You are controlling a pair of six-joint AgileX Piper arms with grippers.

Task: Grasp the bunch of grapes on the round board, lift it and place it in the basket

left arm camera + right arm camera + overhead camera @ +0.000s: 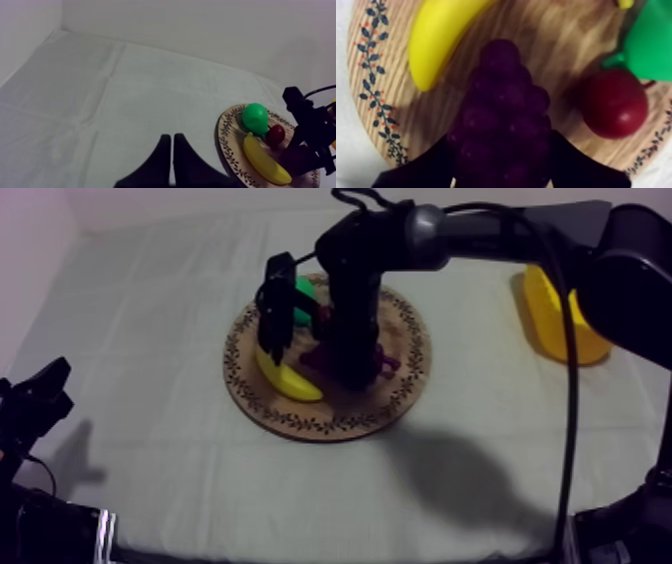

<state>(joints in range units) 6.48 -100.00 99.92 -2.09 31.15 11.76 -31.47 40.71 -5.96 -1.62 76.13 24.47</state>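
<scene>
One bunch of grapes [503,100] lies on the single wooden board [551,40] mid-tabletop [150,338], the right tool [501,142] closed round it, beside one banana [443,35], one pear [651,45] and one small red fruit [613,102]. One yellow basket [555,318] stands by the right edge. The left tool [172,155] is closed on nothing.

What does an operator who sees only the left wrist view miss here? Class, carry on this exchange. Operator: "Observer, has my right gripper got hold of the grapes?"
Observer: Yes. In the right wrist view the right gripper has its jaws closed round the bunch of grapes, which lies on the wooden board.
Operator: And where does the basket stand?
Observer: The top view shows the yellow basket on the cloth at the table's right side, apart from the board and partly behind your right arm.
</scene>
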